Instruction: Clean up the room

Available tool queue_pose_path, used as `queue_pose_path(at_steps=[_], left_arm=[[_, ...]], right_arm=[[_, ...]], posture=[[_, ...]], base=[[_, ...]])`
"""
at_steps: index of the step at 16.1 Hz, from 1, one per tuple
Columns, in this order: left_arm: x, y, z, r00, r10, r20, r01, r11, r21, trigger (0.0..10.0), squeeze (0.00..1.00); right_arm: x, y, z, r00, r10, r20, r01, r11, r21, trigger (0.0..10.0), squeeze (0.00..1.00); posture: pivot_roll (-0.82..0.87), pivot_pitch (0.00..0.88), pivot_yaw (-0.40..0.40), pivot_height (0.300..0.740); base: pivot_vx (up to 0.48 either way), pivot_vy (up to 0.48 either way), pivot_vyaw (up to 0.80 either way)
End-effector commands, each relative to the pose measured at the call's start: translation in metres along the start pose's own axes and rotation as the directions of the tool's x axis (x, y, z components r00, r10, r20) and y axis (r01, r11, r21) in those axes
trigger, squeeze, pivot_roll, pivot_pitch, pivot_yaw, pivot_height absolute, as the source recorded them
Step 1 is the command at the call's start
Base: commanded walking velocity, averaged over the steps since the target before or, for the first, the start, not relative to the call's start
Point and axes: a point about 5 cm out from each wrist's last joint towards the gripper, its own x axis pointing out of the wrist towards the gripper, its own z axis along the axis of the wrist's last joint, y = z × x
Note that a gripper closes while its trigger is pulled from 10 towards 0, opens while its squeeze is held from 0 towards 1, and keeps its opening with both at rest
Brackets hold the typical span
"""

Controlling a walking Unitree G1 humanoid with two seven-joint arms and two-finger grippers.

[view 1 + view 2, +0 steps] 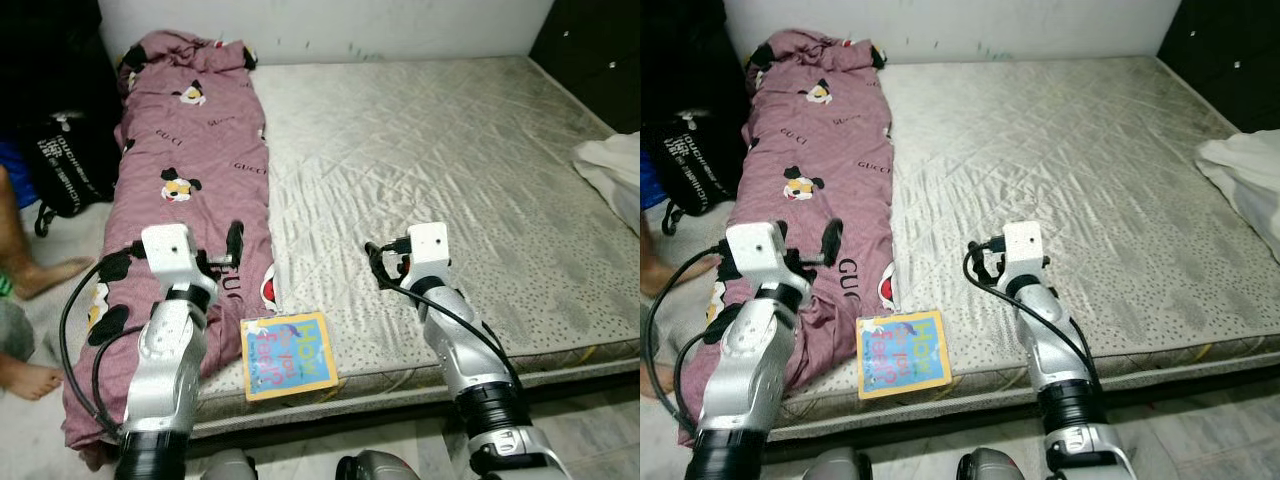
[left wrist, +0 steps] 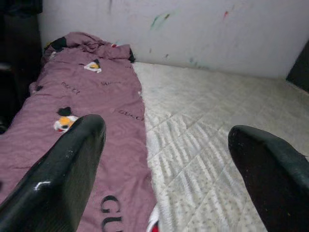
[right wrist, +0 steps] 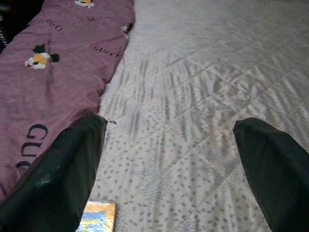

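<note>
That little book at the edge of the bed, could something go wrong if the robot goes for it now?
Possibly. The book lies flat at the very edge of the mattress, so a nudge could slide it to the floor. Its corner sits against the purple blanket, so the left gripper, open above that blanket, might snag fabric instead. A person's foot is close by.

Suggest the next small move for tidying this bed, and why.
Probably lower the right gripper toward the children's book. The book lies flat at the mattress front edge, between both arms, beside the mauve blanket. Both grippers are open and empty; the left gripper hovers over the blanket.
</note>
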Motion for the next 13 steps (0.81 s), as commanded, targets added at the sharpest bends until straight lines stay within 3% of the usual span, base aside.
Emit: queue_pose_path(at_steps=[1,5,9,13], left_arm=[[-0.003,0.006,0.001,0.999,0.032,0.0,-0.032,0.999,0.038,10.0,0.0],[-0.012,0.012,0.0,0.998,0.061,-0.012,-0.061,0.998,0.024,10.0,0.0],[-0.008,0.012,0.003,0.996,0.094,0.001,-0.094,0.996,0.005,10.0,0.0],[-0.003,0.018,0.006,0.986,0.168,0.014,-0.168,0.986,-0.006,10.0,0.0]], right_arm=[[-0.003,-0.001,0.002,1.0,-0.003,0.018,0.003,1.0,-0.006,10.0,0.0],[-0.011,0.0,-0.004,1.0,0.023,-0.007,-0.023,1.0,-0.012,10.0,0.0],[-0.013,0.0,-0.003,0.999,0.031,-0.011,-0.031,0.999,-0.019,10.0,0.0],[-0.012,0.001,-0.003,0.999,0.041,-0.019,-0.042,0.999,-0.027,10.0,0.0]], posture=[[0.02,0.053,-0.038,0.71],[0.02,0.104,-0.059,0.66],[0.01,0.113,-0.062,0.618],[0.01,0.11,-0.06,0.618]], base=[[0.0,0.0,0.0],[0.0,0.0,0.0],[0.0,0.0,0.0],[0.0,0.0,0.0]])
